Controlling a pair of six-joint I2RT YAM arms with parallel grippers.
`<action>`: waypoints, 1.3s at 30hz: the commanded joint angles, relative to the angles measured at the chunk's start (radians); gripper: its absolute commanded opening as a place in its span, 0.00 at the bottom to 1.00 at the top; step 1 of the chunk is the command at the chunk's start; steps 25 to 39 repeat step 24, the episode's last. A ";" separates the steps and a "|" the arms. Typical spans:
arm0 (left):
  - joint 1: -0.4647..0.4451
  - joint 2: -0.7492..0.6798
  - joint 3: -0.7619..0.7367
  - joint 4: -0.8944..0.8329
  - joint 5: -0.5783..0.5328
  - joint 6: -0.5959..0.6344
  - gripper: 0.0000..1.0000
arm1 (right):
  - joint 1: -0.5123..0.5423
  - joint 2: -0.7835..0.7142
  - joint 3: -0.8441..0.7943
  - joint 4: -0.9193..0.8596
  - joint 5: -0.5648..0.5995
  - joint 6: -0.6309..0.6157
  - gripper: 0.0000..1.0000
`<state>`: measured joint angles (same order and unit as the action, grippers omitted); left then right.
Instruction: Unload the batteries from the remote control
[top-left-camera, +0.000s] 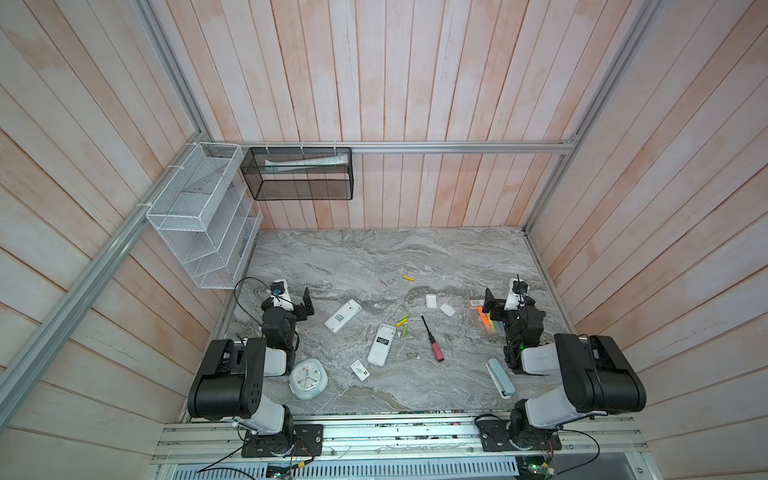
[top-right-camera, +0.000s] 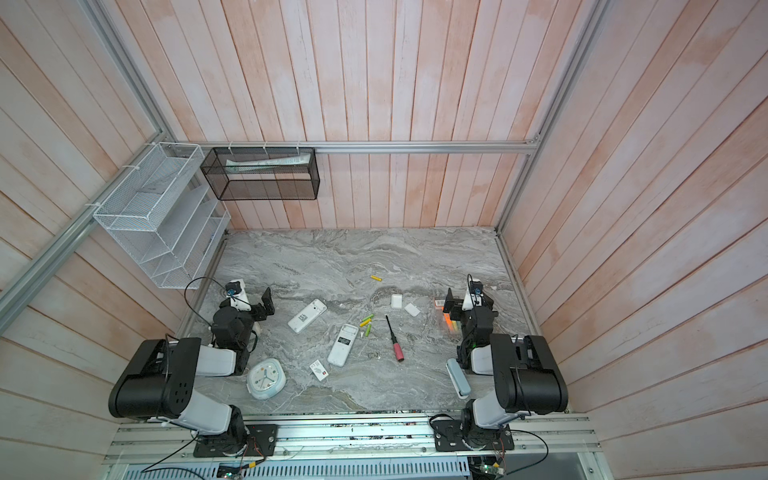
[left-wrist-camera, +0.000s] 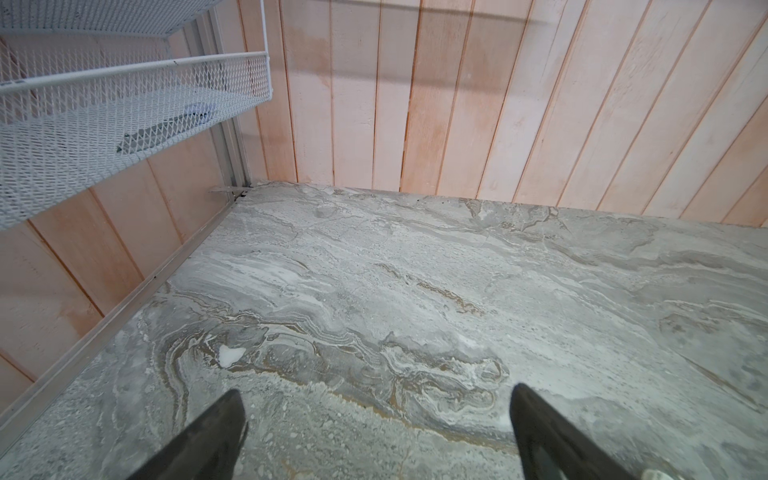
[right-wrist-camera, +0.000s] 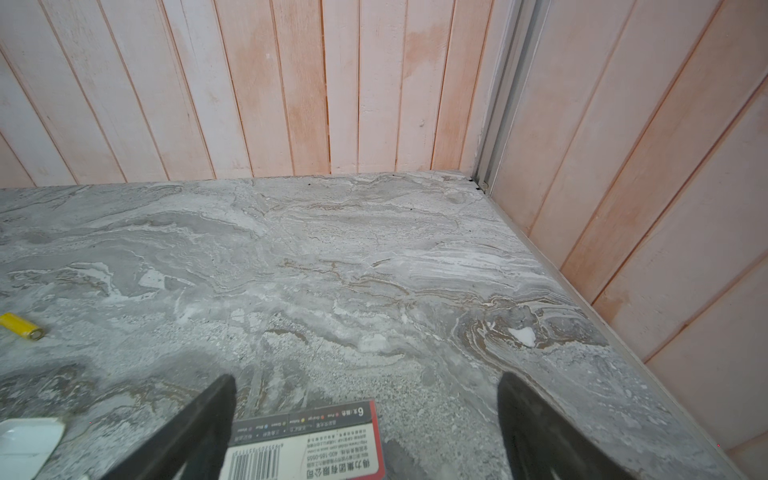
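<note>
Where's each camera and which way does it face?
Both top views: high overhead, looking down on the marble table; both arms show.
Left wrist: behind the open left gripper, facing the far-left corner and white mesh rack.
Right wrist: behind the open right gripper, facing the far-right corner.
Shared: right wrist's lone battery also shows in both top views.

Three slim yellow-green batteries (top-left-camera: 403, 318) lie loose on their sides just beside the far end of the white remote control (top-left-camera: 381, 345), which lies label-up; a fourth battery (top-left-camera: 408, 278) lies well beyond it.
</note>
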<state>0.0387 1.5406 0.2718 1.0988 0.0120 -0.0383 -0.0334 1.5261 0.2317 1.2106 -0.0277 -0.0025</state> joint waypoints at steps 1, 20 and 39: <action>0.001 -0.010 -0.004 0.027 0.192 0.072 1.00 | -0.023 -0.016 -0.031 0.061 -0.185 -0.043 0.98; 0.012 -0.003 0.021 -0.003 0.149 0.041 1.00 | -0.031 -0.011 0.018 -0.024 -0.047 0.020 0.98; 0.012 -0.003 0.020 -0.003 0.149 0.041 1.00 | -0.030 -0.011 0.018 -0.026 -0.060 0.011 0.98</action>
